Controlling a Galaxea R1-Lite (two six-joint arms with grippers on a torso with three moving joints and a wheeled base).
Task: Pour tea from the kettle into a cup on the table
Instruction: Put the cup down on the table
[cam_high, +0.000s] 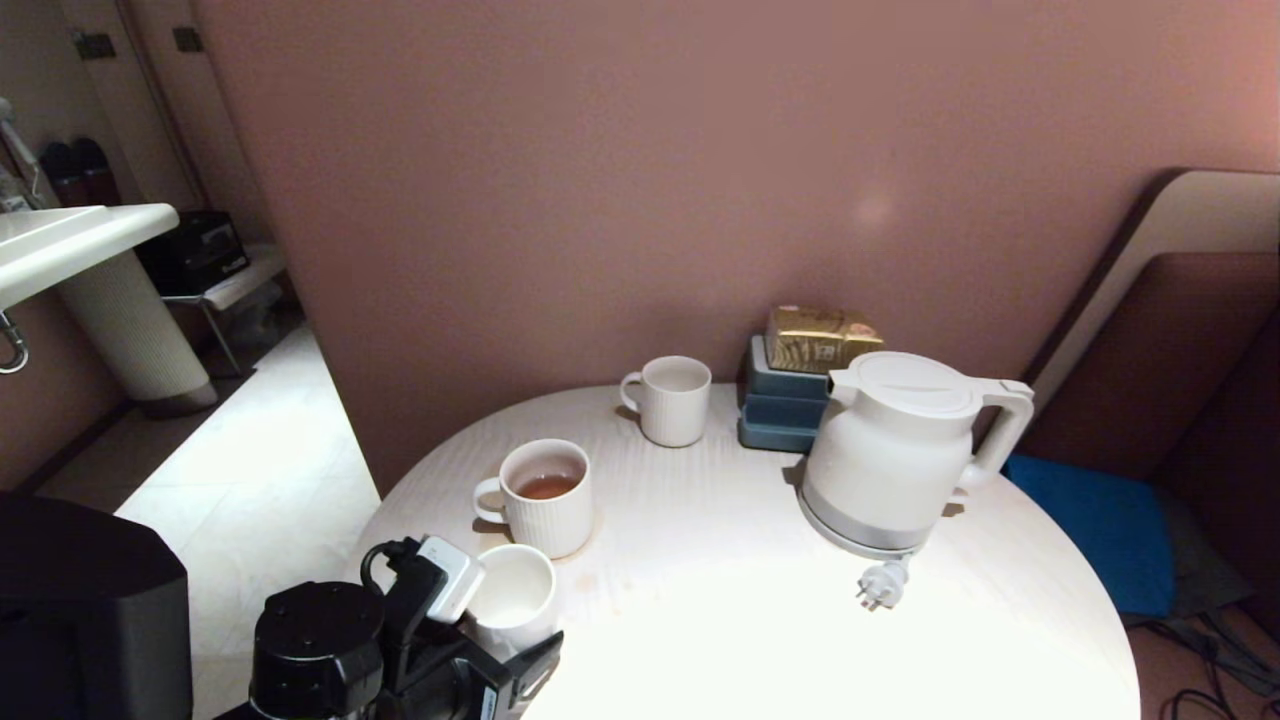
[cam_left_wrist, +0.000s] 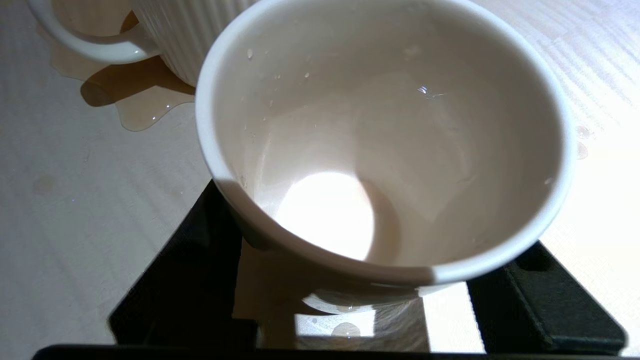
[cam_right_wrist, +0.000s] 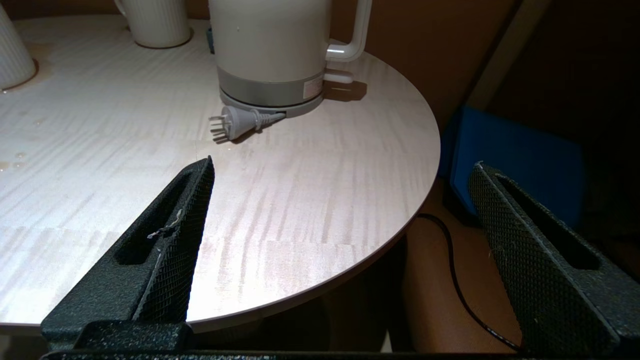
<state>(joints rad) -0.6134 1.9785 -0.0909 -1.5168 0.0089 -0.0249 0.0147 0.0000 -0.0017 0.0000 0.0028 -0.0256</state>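
Note:
The small plain white cup (cam_high: 515, 592) sits at the near left edge of the round white table (cam_high: 720, 610). My left gripper (cam_left_wrist: 375, 215) is shut on the cup (cam_left_wrist: 390, 130), with a black finger (cam_left_wrist: 190, 270) against each side below the rim. The cup holds only droplets, and I cannot tell whether its base touches the table. The white kettle (cam_high: 895, 450) stands lid shut at the right, its plug (cam_high: 880, 585) lying loose in front. Tea (cam_high: 547, 487) fills part of a ribbed mug (cam_high: 540, 500). My right gripper (cam_right_wrist: 342, 162) hangs open at the table's near right edge, short of the kettle (cam_right_wrist: 270, 45).
A tea puddle (cam_left_wrist: 140, 100) lies beside the ribbed mug next to the cup. A second ribbed mug (cam_high: 672, 400) stands at the back, beside stacked blue boxes (cam_high: 780, 405) with a gold packet (cam_high: 820, 338). A pink wall runs behind the table. A blue cushion (cam_high: 1100, 530) sits off to the right.

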